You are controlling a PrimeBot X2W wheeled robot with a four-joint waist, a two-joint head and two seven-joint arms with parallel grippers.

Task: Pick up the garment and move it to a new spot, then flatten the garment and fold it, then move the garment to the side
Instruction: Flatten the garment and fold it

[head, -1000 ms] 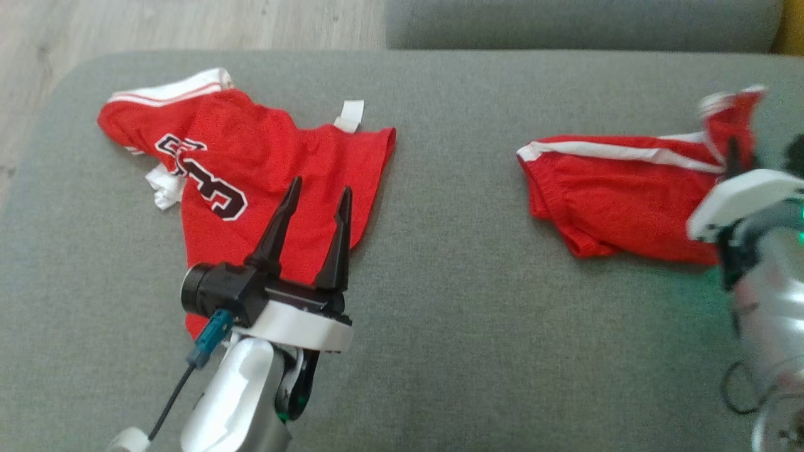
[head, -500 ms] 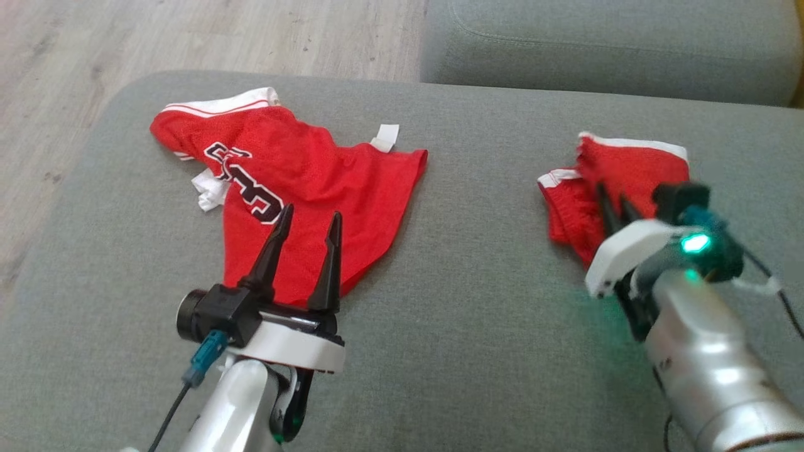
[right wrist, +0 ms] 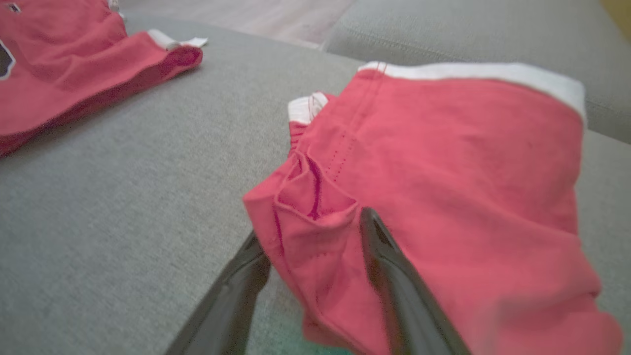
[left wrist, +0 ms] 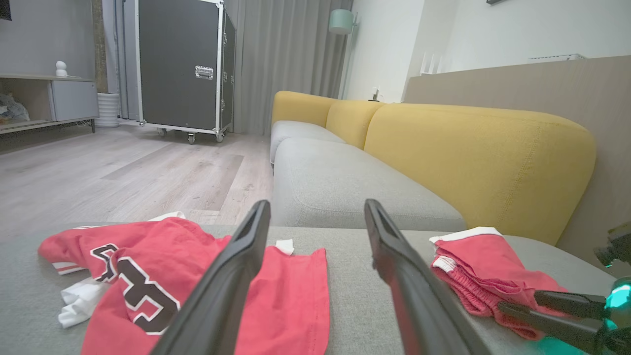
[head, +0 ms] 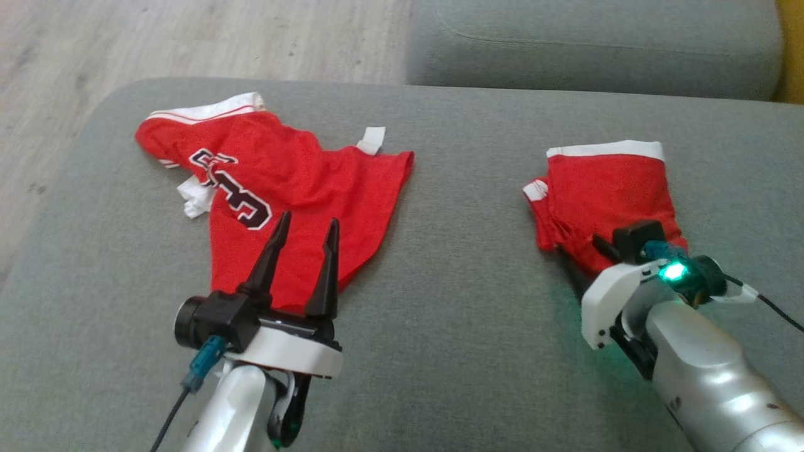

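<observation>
Red shorts with white trim (head: 606, 188) lie folded on the right of the grey sofa seat (head: 465, 301). My right gripper (head: 600, 245) is at their near left corner. In the right wrist view the right gripper (right wrist: 313, 229) is open, its two fingers standing apart on either side of a bunched fold of the shorts (right wrist: 443, 162). A red jersey with a dark number (head: 301, 182) lies rumpled on the left. My left gripper (head: 308, 218) hovers open over the jersey's near edge, nothing between its fingers (left wrist: 236, 276).
A second grey seat cushion (head: 590, 44) runs along the back, with a yellow backrest (left wrist: 473, 153) behind it. Wooden floor (head: 188, 37) lies beyond the seat's rounded left edge. Bare seat fabric separates the two garments.
My right gripper swung the shorts' far right end over to the left, so the long spread shorts now lie doubled over. The head camera shifted. The left gripper kept its place.
</observation>
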